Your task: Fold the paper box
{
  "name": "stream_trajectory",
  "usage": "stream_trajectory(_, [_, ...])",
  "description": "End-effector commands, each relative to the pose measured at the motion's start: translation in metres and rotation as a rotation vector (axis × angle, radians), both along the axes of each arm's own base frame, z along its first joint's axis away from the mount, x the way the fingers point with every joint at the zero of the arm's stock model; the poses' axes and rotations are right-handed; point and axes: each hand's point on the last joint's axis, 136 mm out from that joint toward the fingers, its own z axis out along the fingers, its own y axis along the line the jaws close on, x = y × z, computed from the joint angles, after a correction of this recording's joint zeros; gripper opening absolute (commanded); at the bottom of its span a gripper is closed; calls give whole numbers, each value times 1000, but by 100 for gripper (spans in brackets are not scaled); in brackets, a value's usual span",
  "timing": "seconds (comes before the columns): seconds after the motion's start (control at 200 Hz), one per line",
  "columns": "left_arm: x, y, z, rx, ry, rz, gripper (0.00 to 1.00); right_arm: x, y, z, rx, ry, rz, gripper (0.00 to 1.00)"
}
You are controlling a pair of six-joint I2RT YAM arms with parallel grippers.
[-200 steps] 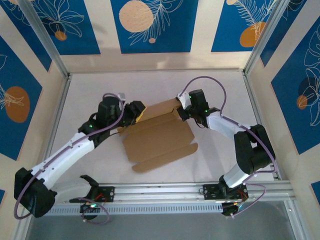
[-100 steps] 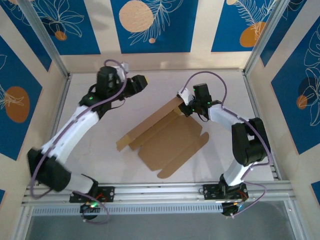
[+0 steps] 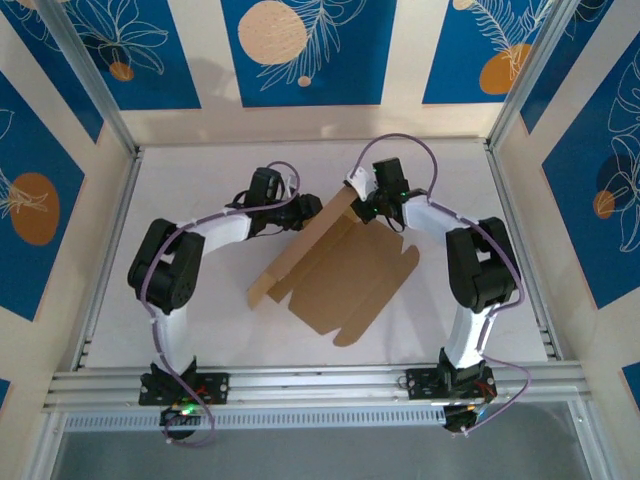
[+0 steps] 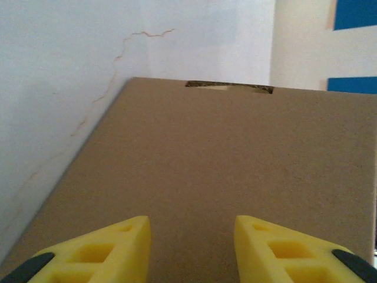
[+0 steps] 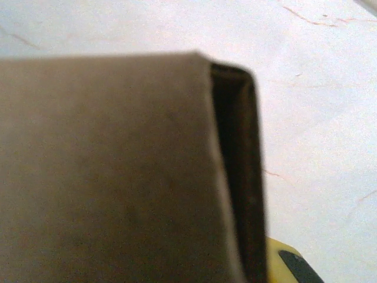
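Currently the paper box (image 3: 350, 275) is found mid-tabletop (image 3: 200, 170), its base flat and one long wall (image 3: 300, 250) raised, running from near-left to far-right. The wall's far end is clamped by the right gripper (image 3: 360, 207). The left gripper (image 3: 308, 210), fingers parted and empty, is set just left of that wall, squarely facing its outer face.
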Motion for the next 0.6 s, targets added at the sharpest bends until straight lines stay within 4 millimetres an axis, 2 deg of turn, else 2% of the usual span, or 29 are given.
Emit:
stream_trajectory(0.0, [-14,-40,33,-176,-41,-91,40,7,5,-12,-100,-3,-69,12])
stream_trajectory(0.125, [-20,-49,37,-188,-38,-99,40,16,-2,-13,-106,11,-162,13])
stream_trajectory(0.245, [-20,-49,37,-178,-33,-91,40,11,8,-12,-63,35,-135,16])
stream_trajectory(0.395, [-13,-30,34,-115,-42,-58,40,2,14,-3,-5,23,-73,33])
stream_trajectory(0.53, [-4,-5,52,-45,-96,-26,40,-5,9,12,59,-23,-52,50])
stream_trajectory(0.565, [-2,1,59,-14,-115,-23,40,-6,5,16,77,-31,-57,59])
stream_trajectory(0.595, [-2,6,65,16,-135,-23,40,-7,4,20,91,-41,-58,73])
